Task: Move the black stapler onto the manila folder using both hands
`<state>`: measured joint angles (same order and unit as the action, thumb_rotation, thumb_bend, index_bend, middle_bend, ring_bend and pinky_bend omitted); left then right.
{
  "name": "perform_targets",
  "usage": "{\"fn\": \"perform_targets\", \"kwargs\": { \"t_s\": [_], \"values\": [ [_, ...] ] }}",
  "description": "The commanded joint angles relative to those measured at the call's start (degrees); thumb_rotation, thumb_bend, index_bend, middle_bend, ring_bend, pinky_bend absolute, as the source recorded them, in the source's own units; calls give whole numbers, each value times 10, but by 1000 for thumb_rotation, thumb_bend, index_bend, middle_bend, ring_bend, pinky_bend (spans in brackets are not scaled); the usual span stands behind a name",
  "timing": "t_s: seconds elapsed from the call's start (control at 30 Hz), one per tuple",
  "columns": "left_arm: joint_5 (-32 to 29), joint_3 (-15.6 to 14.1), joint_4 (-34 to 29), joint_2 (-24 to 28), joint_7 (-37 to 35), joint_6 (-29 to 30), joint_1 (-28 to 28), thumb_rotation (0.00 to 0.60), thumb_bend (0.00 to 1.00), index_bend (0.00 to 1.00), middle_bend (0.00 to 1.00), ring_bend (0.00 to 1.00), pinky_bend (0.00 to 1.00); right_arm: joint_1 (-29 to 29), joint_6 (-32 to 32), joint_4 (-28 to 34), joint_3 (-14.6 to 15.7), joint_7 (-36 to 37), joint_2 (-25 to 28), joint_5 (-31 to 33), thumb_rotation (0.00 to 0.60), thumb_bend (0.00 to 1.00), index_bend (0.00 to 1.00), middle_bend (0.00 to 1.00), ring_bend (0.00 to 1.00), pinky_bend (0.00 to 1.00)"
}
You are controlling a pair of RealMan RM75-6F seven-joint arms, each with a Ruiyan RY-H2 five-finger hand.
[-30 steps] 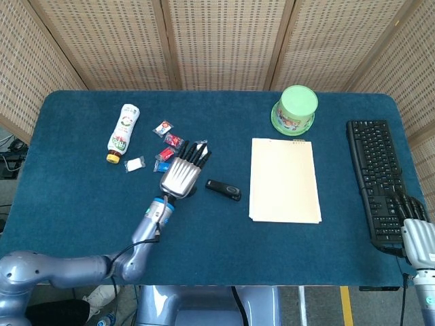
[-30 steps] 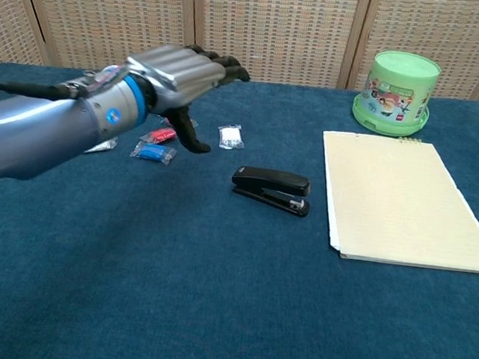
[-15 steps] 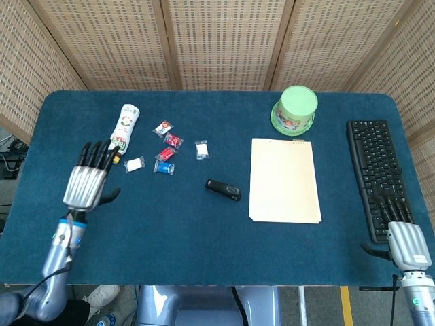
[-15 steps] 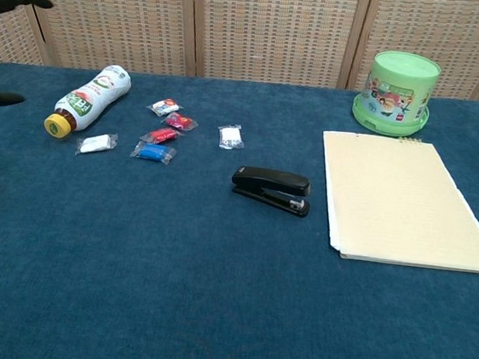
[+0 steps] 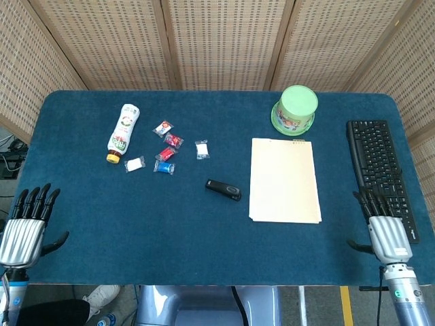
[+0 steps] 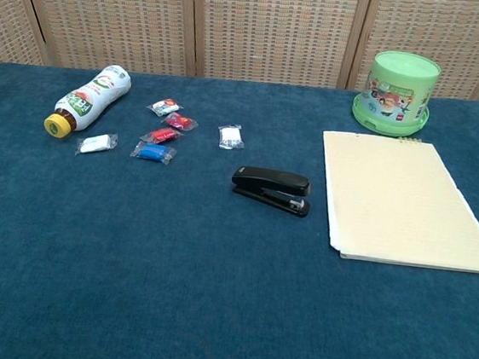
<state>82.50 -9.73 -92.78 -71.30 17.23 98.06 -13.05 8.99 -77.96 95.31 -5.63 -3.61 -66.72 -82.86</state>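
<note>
Just left of the folder (image 5: 285,180), the stapler (image 5: 223,189) lies flat, closed, apart from it, untouched. Left hand (image 5: 24,226) has pulled back from beside the stapler to the table's near-left edge, fingers apart, empty. Right hand (image 5: 386,229) sits well right of the folder, fingers spread (also empty). Judgement: only the left hand retreated; the move is not begun.

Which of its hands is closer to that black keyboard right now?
Right. The right hand sits at the keyboard's near end; the left hand is across the table.
</note>
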Motion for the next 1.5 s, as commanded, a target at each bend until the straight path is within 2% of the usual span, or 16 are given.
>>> {"fn": "perform_targets", "kwargs": {
  "t_s": [0.03,0.13,0.3,0.4,0.53,0.73,1.0,1.3,1.5],
  "values": [
    [13,8,5,13,-30,4,14,600,243,41,0,0,0,34,14,63,-25,-69,-10,1,600,123,122,0,0,41],
    [17,19,2,23,-46,-4,18,600,242,41,0,0,0,70,35,126,-45,-157,-39,19,600,122,154,0,0,75],
    [28,27,-3,35,-67,-8,28,600,242,41,0,0,0,123,67,175,-73,-255,-105,73,600,150,237,0,0,126],
    [39,30,-4,40,-76,-10,33,600,242,42,0,0,0,166,81,175,-97,-325,-166,136,600,161,284,0,0,146],
    [48,36,-5,48,-94,-20,37,600,243,42,0,0,0,219,86,158,-117,-409,-238,219,600,165,298,1,0,146],
    [52,46,-3,53,-107,-37,42,600,242,42,0,0,0,286,75,113,-140,-487,-322,312,600,167,298,5,0,146],
    [59,53,-4,58,-116,-60,45,600,242,42,0,0,0,351,71,31,-156,-523,-397,383,600,198,296,8,0,146],
    [55,64,-1,60,-128,-81,45,600,242,45,0,0,0,389,79,-39,-175,-517,-428,421,600,216,294,15,0,147],
    [49,70,3,60,-131,-95,44,600,242,48,0,0,0,404,98,-96,-175,-507,-437,436,600,229,296,22,0,149]
  ]
}}
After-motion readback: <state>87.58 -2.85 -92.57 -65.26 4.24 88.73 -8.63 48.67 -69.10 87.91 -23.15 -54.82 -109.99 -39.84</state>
